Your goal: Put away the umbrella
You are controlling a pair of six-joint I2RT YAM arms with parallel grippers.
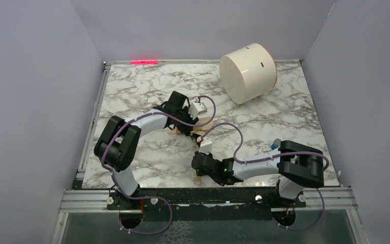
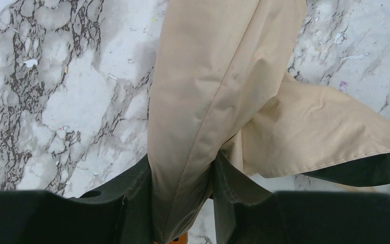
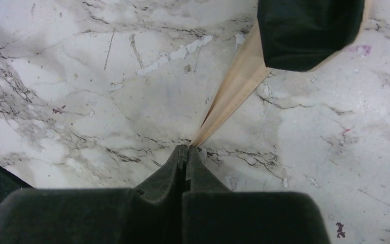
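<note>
The beige umbrella (image 1: 206, 124) lies partly folded at the table's middle. Its fabric fills the left wrist view (image 2: 218, 76), with a loose flap (image 2: 330, 137) spreading right that shows a dark underside. My left gripper (image 2: 183, 178) is shut on a bunched fold of this fabric; it also shows in the top view (image 1: 190, 122). My right gripper (image 3: 188, 152) is shut on the end of the tan strap (image 3: 233, 86), which runs taut up and right to a dark shape (image 3: 310, 30). In the top view the right gripper (image 1: 202, 148) sits just in front of the umbrella.
A white cylindrical drum (image 1: 248, 72) lies on its side at the back right. Grey walls close in the marble table (image 1: 132, 91) on three sides. A red light strip (image 1: 143, 62) glows at the back edge.
</note>
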